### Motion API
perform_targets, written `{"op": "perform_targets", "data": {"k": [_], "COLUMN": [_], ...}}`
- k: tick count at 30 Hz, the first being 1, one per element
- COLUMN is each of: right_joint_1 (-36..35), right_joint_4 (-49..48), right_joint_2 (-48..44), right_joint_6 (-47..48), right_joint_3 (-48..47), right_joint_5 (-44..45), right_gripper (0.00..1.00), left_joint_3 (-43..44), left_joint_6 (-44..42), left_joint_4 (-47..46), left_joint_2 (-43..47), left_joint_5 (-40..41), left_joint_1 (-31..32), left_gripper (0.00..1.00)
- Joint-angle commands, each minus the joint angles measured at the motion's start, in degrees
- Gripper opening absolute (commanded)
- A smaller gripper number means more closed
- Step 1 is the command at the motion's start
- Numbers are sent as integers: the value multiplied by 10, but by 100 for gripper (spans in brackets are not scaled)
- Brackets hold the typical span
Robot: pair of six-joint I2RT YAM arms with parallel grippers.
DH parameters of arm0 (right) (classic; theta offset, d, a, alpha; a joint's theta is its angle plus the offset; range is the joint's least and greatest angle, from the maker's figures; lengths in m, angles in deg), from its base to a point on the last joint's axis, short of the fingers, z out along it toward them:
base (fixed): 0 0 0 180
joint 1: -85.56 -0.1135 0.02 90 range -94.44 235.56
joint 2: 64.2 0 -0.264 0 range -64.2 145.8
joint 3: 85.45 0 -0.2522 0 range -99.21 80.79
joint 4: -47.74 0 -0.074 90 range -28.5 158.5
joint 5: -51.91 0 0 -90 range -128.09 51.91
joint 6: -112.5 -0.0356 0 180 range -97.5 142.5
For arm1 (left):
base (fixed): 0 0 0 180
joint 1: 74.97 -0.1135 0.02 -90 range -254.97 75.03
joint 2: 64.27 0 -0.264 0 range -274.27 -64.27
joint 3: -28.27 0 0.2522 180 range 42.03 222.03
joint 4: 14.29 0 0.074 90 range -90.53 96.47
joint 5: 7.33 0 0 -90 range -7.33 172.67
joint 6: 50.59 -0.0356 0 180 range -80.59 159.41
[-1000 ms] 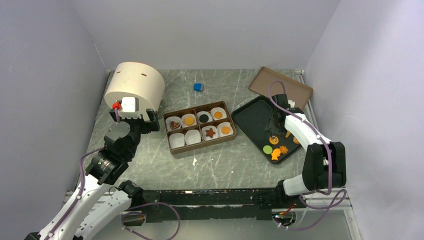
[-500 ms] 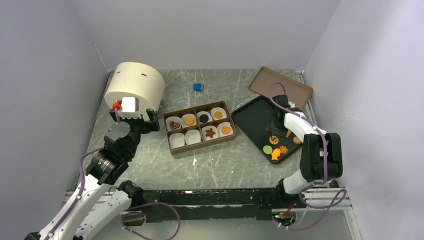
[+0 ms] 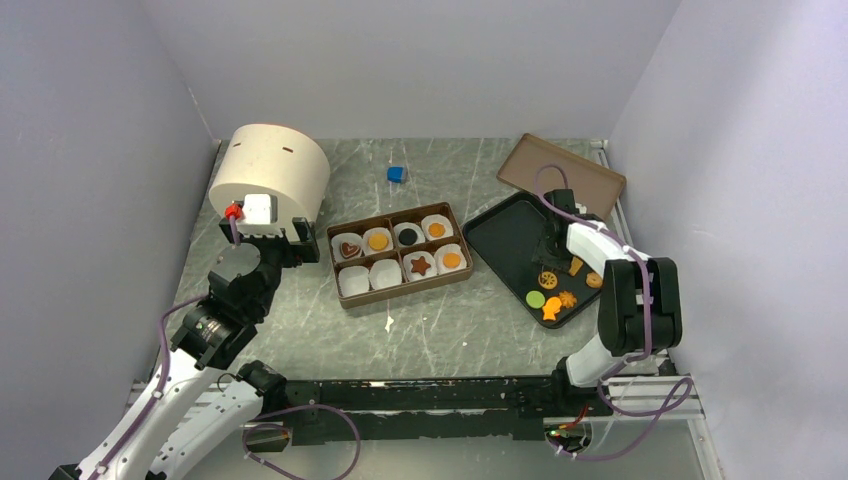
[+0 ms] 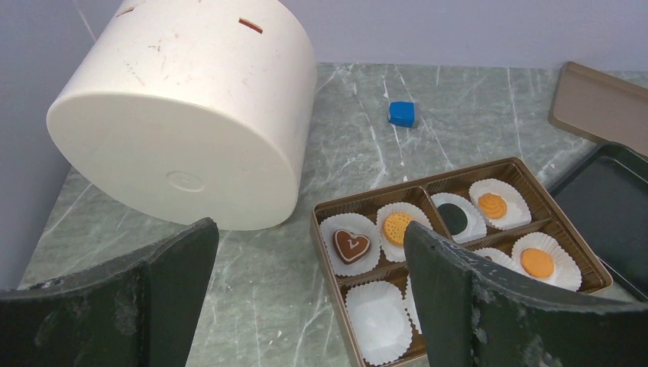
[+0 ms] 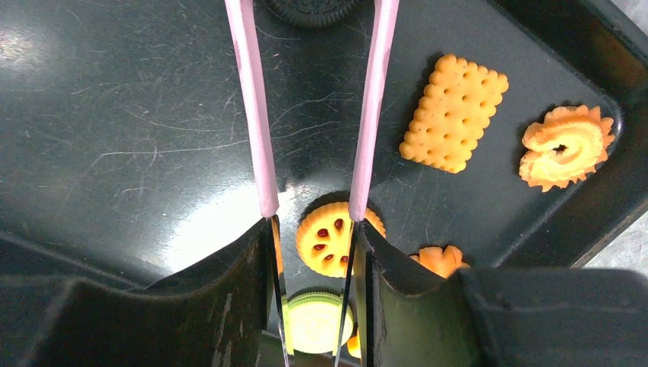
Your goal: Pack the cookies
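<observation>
Low over the black tray (image 5: 115, 115): right gripper (image 5: 314, 223), jaws partway apart, reaching with pink-tipped tongs toward a round dark cookie (image 5: 327, 243) lying flat on the tray, no cookie lifted. Beside it on the tray, a rectangular cookie (image 5: 455, 112), a swirl (image 5: 565, 147), a green round (image 5: 315, 321). Left of the tray, a brown box (image 3: 390, 216) with six more cookies (image 3: 378, 241) in paper cups (image 3: 354, 281). Further left, left gripper (image 4: 306, 233), wide open, empty.

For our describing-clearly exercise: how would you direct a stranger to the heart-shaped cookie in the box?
On the grey marbled table, beside the large cream cylinder, sits a brown divided box. Its far-left white paper cup holds the dark brown heart-shaped cookie. It is the only heart: beside it lies a round orange cookie, and nearer is a brown star cookie.
</observation>
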Motion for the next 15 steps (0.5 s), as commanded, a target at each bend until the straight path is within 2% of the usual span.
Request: {"op": "perform_targets", "data": {"k": [1, 7, 15], "right_joint_1": [1, -6, -50], "right_joint_4": [-1, 13, 43], "right_joint_2": [-30, -54, -74], "right_joint_6": [7, 16, 40], "right_joint_3": [-29, -44, -82], "right_joint_5": [-20, -60, -88], "right_gripper": [30, 28, 26], "left_joint_3": [-1, 0, 0], "left_joint_6": [-6, -5, -7], "left_joint_4": [-20, -18, -19], "left_joint_2": [3, -1, -7], "left_joint_5": [-9, -8, -12], "left_joint_1": [2, 3, 2], "left_gripper": [96, 96, 96]}}
